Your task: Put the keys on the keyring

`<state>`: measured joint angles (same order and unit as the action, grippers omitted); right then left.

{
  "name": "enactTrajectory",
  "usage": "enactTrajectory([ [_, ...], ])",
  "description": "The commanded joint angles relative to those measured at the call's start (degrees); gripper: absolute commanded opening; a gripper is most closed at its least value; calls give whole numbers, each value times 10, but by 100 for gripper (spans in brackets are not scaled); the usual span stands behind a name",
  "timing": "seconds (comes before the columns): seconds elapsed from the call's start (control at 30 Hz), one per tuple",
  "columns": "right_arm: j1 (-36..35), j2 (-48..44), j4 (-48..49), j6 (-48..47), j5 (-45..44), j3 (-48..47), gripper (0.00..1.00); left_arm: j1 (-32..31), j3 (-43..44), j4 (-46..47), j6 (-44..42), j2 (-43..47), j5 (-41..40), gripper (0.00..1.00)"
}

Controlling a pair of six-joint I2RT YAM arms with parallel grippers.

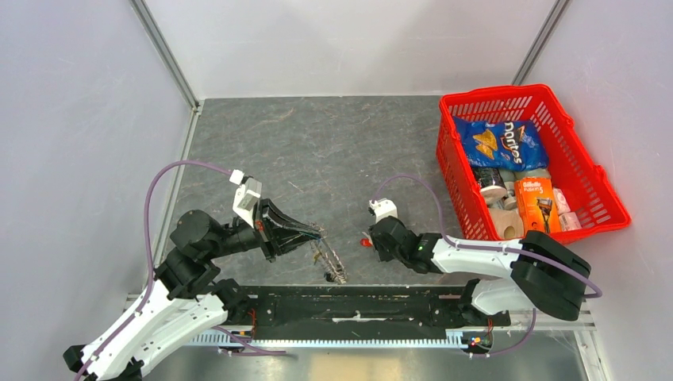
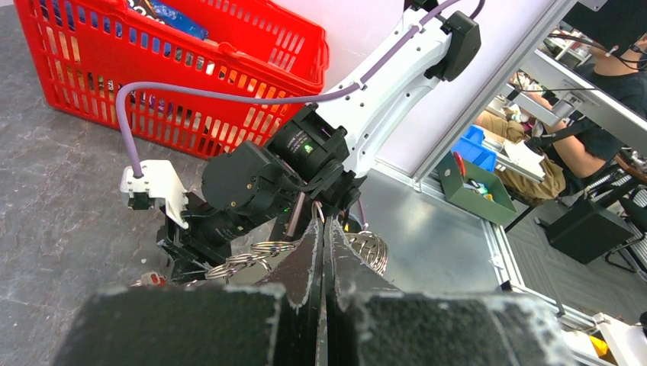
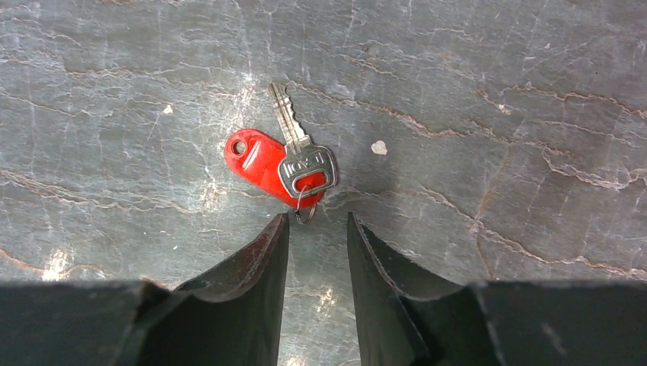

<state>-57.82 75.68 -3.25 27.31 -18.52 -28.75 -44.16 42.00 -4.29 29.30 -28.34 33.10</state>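
A silver key (image 3: 294, 126) with a red plastic tag (image 3: 259, 164) lies flat on the grey table. Its small wire loop sits just between the tips of my right gripper (image 3: 317, 217), which is open and touches nothing. From above, the red tag (image 1: 365, 240) shows right at the right gripper (image 1: 371, 239). My left gripper (image 2: 323, 221) is shut, with a thin wire loop of the keyring (image 2: 255, 252) pinched at its tips. The keyring shows as a string of linked silver rings. In the top view the keyring (image 1: 331, 263) trails from the left gripper (image 1: 313, 232) towards the table's near edge.
A red basket (image 1: 492, 94) with a chip bag and boxes stands at the back right, also in the left wrist view as the basket (image 2: 191, 76). The black rail (image 1: 357, 305) with the arm bases runs along the near edge. Walls close in left and right.
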Motion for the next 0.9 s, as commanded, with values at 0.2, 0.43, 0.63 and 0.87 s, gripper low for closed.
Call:
enactTrajectory([
  [0.2, -8, 1, 1, -1, -39, 1, 36, -1, 5, 22, -24, 6, -5, 2],
  [0.43, -10, 6, 23, -6, -37, -2, 35, -1, 6, 19, -25, 6, -6, 2],
  [0.63, -12, 16, 28, -15, -36, -7, 30, -1, 5, 18, -26, 4, -7, 2],
  [0.87, -14, 19, 51, -25, -36, -7, 21, -1, 7, 14, -29, 2, -8, 2],
])
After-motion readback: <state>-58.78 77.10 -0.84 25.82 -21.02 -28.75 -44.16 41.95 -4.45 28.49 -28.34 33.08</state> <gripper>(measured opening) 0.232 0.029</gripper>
